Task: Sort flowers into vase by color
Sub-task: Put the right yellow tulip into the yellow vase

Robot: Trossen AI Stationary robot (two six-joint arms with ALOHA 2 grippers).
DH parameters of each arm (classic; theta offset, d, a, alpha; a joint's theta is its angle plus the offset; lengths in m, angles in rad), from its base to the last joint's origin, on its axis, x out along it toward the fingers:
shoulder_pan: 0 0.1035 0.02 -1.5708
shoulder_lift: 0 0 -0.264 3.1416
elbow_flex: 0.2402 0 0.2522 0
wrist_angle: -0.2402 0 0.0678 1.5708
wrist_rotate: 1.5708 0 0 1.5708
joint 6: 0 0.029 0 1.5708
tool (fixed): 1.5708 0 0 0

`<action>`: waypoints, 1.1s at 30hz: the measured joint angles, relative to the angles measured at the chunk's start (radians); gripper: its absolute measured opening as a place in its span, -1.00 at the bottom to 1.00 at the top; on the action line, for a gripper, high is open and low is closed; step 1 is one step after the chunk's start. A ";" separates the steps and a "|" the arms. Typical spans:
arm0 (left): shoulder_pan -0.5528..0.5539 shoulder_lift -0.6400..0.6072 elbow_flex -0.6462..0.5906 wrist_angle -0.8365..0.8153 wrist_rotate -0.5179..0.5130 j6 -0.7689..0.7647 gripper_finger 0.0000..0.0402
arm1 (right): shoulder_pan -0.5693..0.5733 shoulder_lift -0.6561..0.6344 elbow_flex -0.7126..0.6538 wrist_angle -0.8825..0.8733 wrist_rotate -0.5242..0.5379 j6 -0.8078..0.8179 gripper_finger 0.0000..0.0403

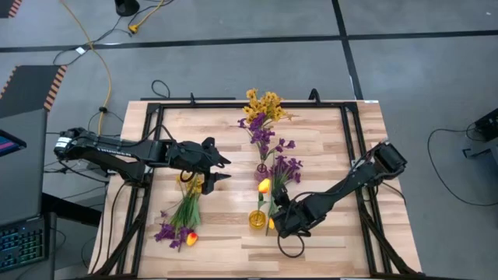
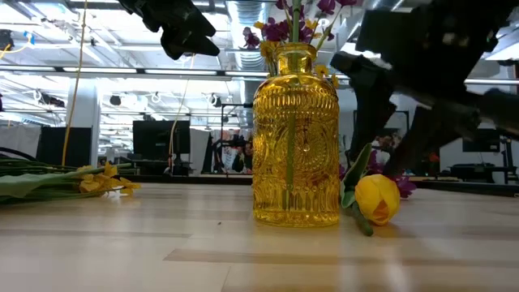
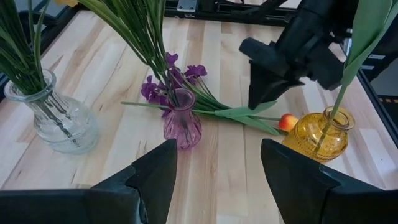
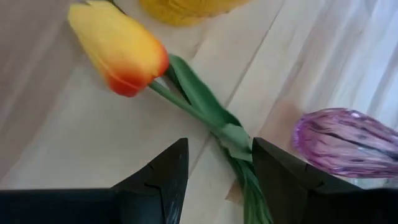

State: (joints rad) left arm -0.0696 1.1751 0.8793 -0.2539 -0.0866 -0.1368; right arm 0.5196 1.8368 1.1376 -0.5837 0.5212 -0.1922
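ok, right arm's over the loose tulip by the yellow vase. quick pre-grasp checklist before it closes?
1. Right gripper open: ok, its fingers stand apart.
2. Tulip stem between the fingers: ok, the tulip lies on the table and its stem runs into the gap.
3. Tulip free: ok, nothing grips it yet.
4. Room beside the purple vase: not ok, it stands close to one finger.
5. Yellow vase upright: ok, with a stem already in it.
6. Left gripper clear of the grasp: ok, open and empty, above the flowers lying on the left.
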 joint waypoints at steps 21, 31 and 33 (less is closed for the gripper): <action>0.000 0.000 0.000 0.000 0.000 -0.003 0.09 | -0.013 0.002 0.000 0.108 -0.179 -0.209 -0.28; 0.000 0.000 0.000 -0.001 0.000 -0.003 0.09 | -0.054 0.002 0.000 0.094 -0.184 -0.210 -0.33; 0.000 0.000 0.000 -0.001 0.000 -0.003 0.09 | -0.059 0.002 0.000 0.084 -0.205 -0.209 -0.33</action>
State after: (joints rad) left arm -0.0696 1.1751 0.8792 -0.2546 -0.0864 -0.1402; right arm 0.4610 1.8385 1.1378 -0.4997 0.3161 -0.4016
